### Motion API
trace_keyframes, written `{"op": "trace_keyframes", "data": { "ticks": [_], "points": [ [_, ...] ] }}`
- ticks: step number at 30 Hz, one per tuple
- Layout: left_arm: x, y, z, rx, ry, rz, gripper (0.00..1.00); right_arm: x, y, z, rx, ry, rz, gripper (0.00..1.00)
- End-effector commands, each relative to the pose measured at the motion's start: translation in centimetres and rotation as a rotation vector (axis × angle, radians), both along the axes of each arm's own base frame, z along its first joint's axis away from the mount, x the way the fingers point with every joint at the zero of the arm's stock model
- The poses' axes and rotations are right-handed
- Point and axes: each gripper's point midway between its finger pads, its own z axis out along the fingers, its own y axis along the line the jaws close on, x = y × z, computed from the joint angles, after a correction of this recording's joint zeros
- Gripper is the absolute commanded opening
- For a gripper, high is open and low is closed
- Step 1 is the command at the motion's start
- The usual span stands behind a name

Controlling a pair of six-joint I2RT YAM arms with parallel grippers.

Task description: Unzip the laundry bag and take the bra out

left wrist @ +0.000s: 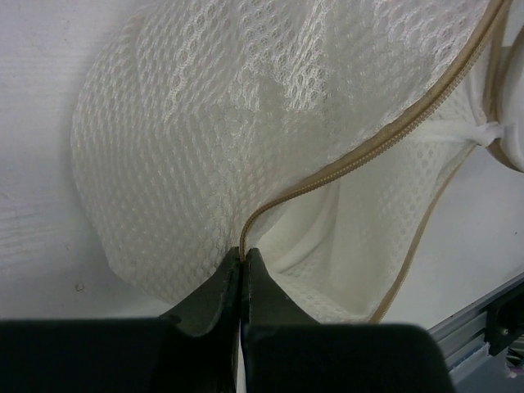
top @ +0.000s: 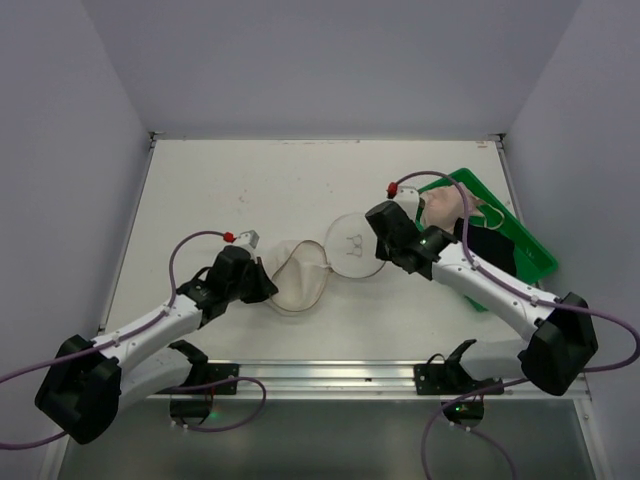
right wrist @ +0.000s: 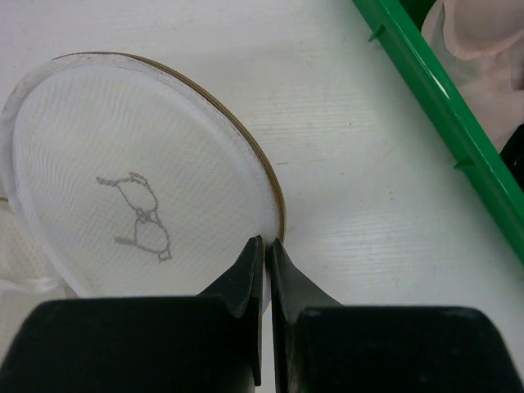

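Laundry bag (top: pixel 350 248) between left jaws and right jaws, both tight on its rim.

1. The left arm (top: pixel 150 325) reaches from its base at the near left edge forward and to the right, staying low over the table.
2. The left gripper (left wrist: pixel 243 255) has its jaws pressed together, with only a thin sliver of the laundry bag (left wrist: pixel 205 123) pinched between the tips, at the zipper edge.
3. The right arm (top: pixel 490 285) stretches from its base at the near right forward and to the left, with the wrist angled down.
4. The right gripper (right wrist: pixel 267 244) is also closed, its fingertips nipping the bag's tan rim.
5. In the top view, the two grippers point toward each other across the middle of the table, well apart.
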Motion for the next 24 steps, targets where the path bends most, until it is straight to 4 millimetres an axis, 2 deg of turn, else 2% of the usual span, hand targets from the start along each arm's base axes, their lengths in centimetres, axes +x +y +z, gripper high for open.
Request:
{"op": "trace_keyframes", "data": {
  "ticks": [1,2,3,4,6,7,8,9,10,11,12,13,14,18,22,24],
  "points": [
    [0.9,-0.7,0.2,-0.028,-0.027,-0.007,0.01,-0.2,0.1,3.9,-0.143,-0.113,0.023,0.0],
    [1.0,-0.7,0.1,-0.027,-0.024,-0.007,0.01,0.0,0.7,4.9,-0.151,-0.137,0.028,0.0],
    [1.1,-0.8,-0.2,-0.024,-0.021,-0.006,0.01,-0.1,1.2,4.8,-0.185,-0.133,0.037,0.0],
    [1.1,-0.8,-0.3,-0.026,-0.017,-0.002,0.01,-0.4,1.6,5.8,-0.223,-0.157,0.032,0.0],
    [1.3,-0.9,-0.6,-0.024,-0.013,0.003,0.01,-0.3,2.3,5.1,-0.304,-0.14,0.028,0.0],
    [1.2,-0.9,-0.7,-0.026,-0.009,0.005,0.01,-1.2,2.7,4.9,-0.363,-0.12,0.054,0.0],
    [1.2,-0.9,-0.8,-0.026,-0.005,0.005,0.01,-0.7,3.3,6.0,-0.368,-0.156,0.019,0.0],
    [1.3,-1.0,-1.0,-0.029,-0.005,0.007,0.01,-0.8,3.7,5.9,-0.395,-0.153,0.015,0.0],
    [1.1,-1.0,-1.2,-0.033,0.004,0.009,0.01,-1.5,4.2,4.6,-0.483,-0.114,0.041,0.0],
    [1.1,-1.1,-1.3,-0.038,0.007,0.01,0.01,-1.1,5.1,5.4,-0.473,-0.14,0.019,0.0],
    [0.9,-1.1,-1.6,-0.038,0.018,0.008,0.01,-1.2,5.7,5.3,-0.495,-0.14,0.021,0.0],
    [0.8,-1.2,-1.7,-0.045,0.025,0.007,0.01,-1.8,6.1,4.2,-0.574,-0.109,0.045,0.0],
    [1.2,-1.5,-1.4,-0.06,0.004,0.005,0.01,-1.5,7.1,4.7,-0.548,-0.131,0.025,0.0],
    [1.2,-1.5,-1.3,-0.073,-0.001,0.01,0.01,-2.0,9.5,4.3,-0.582,-0.138,0.062,0.0],
    [1.1,-1.8,-1.4,-0.095,0.003,0.006,0.0,-2.9,13.7,4.5,-0.526,-0.156,0.178,0.0],
    [1.0,-1.9,-1.5,-0.101,0.004,0.003,0.0,-3.4,15.0,4.5,-0.48,-0.152,0.215,0.0]
  ]
}}
